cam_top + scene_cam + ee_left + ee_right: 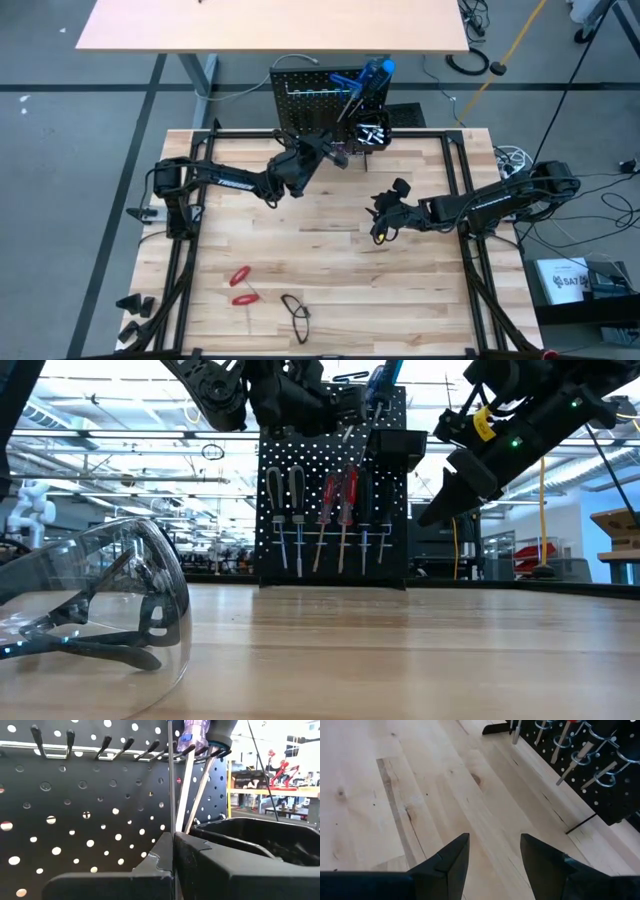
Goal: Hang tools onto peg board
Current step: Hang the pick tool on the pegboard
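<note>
Several screwdrivers (pixel 320 520) already hang on the peg board (pixel 300 95); left end effector (pixel 173 851), clamped on a thin rod (pixel 171 780), seemingly hangs it; right end effector (pixel 492 860) waits wide; red T-handle tools remain lower left.

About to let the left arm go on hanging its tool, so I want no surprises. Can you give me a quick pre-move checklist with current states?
1. Left gripper shut on the thin metal rod: ok.
2. Rod close against the peg board: ok.
3. Rod seated on a hook: cannot tell.
4. Right gripper open, empty, over bare table: ok.
5. Red T-handle tools lying on the table, not yet hung: not ok.
</note>
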Action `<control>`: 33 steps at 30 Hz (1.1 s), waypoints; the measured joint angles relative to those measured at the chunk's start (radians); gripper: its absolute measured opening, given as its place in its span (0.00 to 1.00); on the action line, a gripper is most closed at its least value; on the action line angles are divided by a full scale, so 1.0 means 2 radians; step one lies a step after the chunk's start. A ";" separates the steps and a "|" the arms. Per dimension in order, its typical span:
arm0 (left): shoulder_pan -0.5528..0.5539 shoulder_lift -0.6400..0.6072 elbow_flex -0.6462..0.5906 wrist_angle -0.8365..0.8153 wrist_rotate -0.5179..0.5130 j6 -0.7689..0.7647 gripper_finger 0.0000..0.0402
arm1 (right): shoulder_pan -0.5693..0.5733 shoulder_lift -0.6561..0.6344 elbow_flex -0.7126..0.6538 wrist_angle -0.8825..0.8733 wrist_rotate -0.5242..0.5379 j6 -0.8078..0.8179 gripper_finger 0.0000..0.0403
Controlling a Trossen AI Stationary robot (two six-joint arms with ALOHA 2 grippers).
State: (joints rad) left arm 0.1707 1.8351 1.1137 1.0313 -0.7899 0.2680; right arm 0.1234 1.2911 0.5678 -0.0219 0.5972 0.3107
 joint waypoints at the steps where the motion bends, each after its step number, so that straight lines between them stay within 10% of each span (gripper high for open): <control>1: 0.001 0.000 0.000 0.000 0.000 0.000 0.01 | 0.000 0.000 0.000 0.000 0.000 0.001 0.42; 33: 0.025 -0.001 -0.002 -0.148 0.001 -0.100 0.06 | 0.000 0.000 0.000 0.031 -0.015 0.003 0.42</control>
State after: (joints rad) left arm 0.2206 1.8336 1.1107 0.7354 -0.7872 0.0670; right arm 0.1234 1.2911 0.5682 0.0392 0.5669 0.3166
